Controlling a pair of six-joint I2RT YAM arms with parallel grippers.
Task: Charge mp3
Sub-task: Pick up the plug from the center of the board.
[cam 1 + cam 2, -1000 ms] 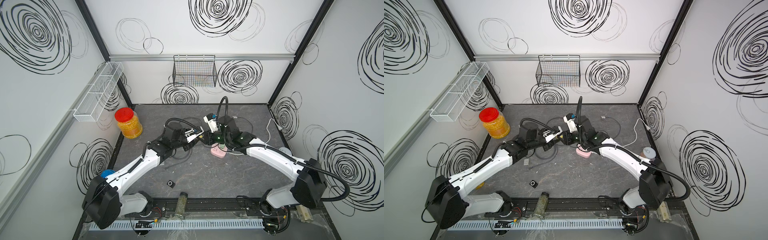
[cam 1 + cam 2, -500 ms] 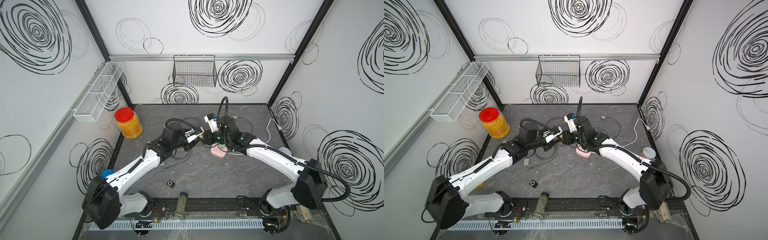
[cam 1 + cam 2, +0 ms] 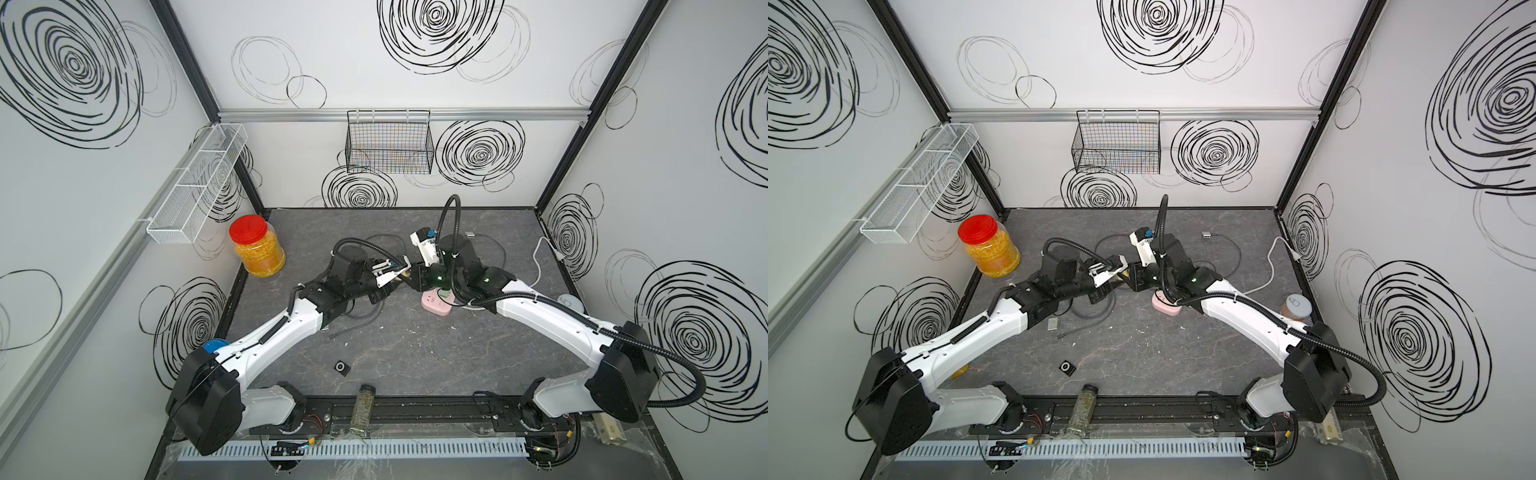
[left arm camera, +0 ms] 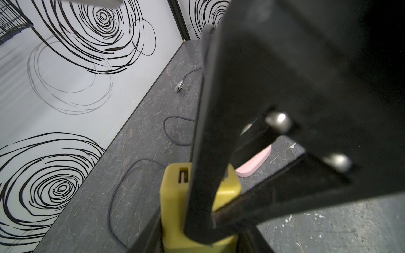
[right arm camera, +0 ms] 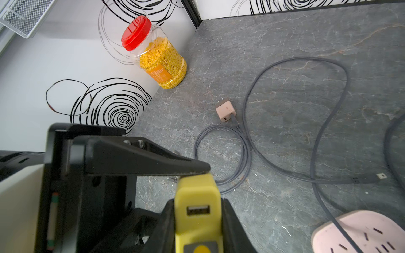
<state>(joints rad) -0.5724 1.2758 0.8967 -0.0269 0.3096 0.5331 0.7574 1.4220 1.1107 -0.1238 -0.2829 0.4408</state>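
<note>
The mp3, a small black square player point(image 3: 341, 368) point(image 3: 1067, 368), lies alone on the grey table toward the front, far from both grippers. Above the table's middle, my left gripper point(image 3: 400, 272) point(image 4: 198, 230) and right gripper point(image 3: 410, 277) point(image 5: 198, 219) meet tip to tip. Both are shut on the same yellow USB charger block point(image 4: 173, 197) point(image 5: 197, 197), its USB socket facing the right wrist camera. A grey cable point(image 5: 315, 153) loops over the table, one plug point(image 5: 381, 175) lying free. Right below the right arm sits a pink power strip point(image 3: 435, 302) point(image 5: 359, 232).
A small pink adapter point(image 5: 225, 110) with a cable in it lies beyond the grippers. A red-lidded jar point(image 3: 255, 245) stands at the back left. A bottle point(image 3: 363, 409) lies on the front rail, a white cable point(image 3: 540, 266) and a tin point(image 3: 1296, 307) at the right wall.
The right gripper's jaws have drawn in onto the yellow charger. Both arms stay almost where they were, tips together over the middle.
</note>
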